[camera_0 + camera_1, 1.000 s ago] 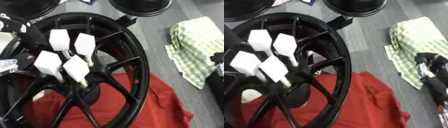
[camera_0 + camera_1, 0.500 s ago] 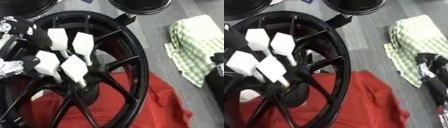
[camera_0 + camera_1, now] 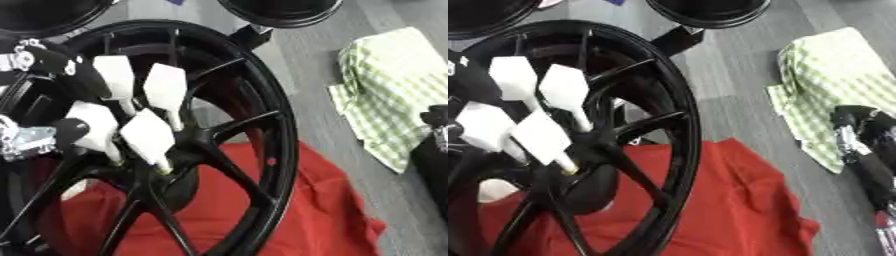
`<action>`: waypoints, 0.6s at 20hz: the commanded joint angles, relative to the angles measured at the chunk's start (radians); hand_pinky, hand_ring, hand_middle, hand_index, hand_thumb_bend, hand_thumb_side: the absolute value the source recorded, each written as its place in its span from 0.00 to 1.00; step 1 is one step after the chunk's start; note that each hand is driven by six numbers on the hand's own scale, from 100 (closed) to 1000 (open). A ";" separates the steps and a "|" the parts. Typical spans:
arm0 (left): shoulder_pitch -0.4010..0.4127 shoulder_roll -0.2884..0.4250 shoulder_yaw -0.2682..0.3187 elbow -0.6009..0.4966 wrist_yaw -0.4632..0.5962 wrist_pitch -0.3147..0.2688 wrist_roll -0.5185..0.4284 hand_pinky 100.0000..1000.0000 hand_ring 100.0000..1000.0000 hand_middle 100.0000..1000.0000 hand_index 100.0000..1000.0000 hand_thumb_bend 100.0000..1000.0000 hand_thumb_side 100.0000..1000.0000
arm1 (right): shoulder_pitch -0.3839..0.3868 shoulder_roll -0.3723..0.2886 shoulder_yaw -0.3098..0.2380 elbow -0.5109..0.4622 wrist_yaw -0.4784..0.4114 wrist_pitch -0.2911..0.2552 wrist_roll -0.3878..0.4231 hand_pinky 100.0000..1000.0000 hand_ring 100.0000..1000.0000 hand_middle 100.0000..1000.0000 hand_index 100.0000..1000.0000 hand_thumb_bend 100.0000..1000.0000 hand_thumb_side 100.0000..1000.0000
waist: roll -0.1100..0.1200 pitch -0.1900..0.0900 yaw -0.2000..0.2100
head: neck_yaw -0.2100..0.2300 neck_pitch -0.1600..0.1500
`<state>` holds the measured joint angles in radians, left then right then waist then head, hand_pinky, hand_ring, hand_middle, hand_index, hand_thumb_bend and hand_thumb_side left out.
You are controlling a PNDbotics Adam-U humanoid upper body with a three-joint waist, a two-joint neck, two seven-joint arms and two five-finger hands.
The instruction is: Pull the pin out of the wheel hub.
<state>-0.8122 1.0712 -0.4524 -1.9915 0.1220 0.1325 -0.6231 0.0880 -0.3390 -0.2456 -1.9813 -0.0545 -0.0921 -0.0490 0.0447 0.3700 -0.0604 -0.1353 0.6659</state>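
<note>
A black spoked wheel (image 3: 282,125) lies partly on a red cloth (image 3: 302,210). Several white-headed pins stand in its hub (image 3: 188,142): two upper ones (image 3: 166,87) (image 3: 115,76) and two lower ones (image 3: 149,134) (image 3: 96,122). My left hand (image 3: 66,132), black with silver joints, comes in from the left. Its thumb lies against the lower-left pin and its fingers (image 3: 74,72) curl in from above, so that pin sits between them. My right hand (image 3: 866,150) shows only as a dark shape at the right edge, well away from the wheel.
A green checked cloth (image 3: 398,95) lies on the grey floor (image 3: 306,65) to the right. Two more black wheels (image 3: 280,10) (image 3: 44,12) sit at the top edge. A black block (image 3: 677,40) touches the wheel's far rim.
My left hand has closed in from the left, and its thumb now lies on the lower-left pin. The pins still stand in the hub. The right hand has not moved.
</note>
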 commanded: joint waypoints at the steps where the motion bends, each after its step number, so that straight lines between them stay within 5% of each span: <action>1: -0.020 0.012 0.006 -0.009 -0.013 0.003 -0.014 0.76 0.73 0.74 0.82 0.16 0.61 | -0.003 -0.012 -0.003 -0.019 -0.002 0.001 -0.001 0.86 0.74 0.51 0.65 0.00 0.39 | -0.002 -0.015 -0.001 | -0.018 -0.024; 12: -0.040 -0.002 -0.007 -0.009 -0.076 0.003 -0.067 0.75 0.73 0.74 0.83 0.18 0.60 | -0.005 -0.009 -0.003 -0.019 -0.003 0.003 0.001 0.86 0.74 0.51 0.65 0.00 0.39 | -0.003 -0.014 -0.001 | -0.039 -0.050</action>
<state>-0.8357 1.0550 -0.4653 -1.9914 0.0560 0.1361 -0.6837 0.0874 -0.3381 -0.2456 -1.9813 -0.0554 -0.0910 -0.0481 0.0442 0.3701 -0.0609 -0.1709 0.6297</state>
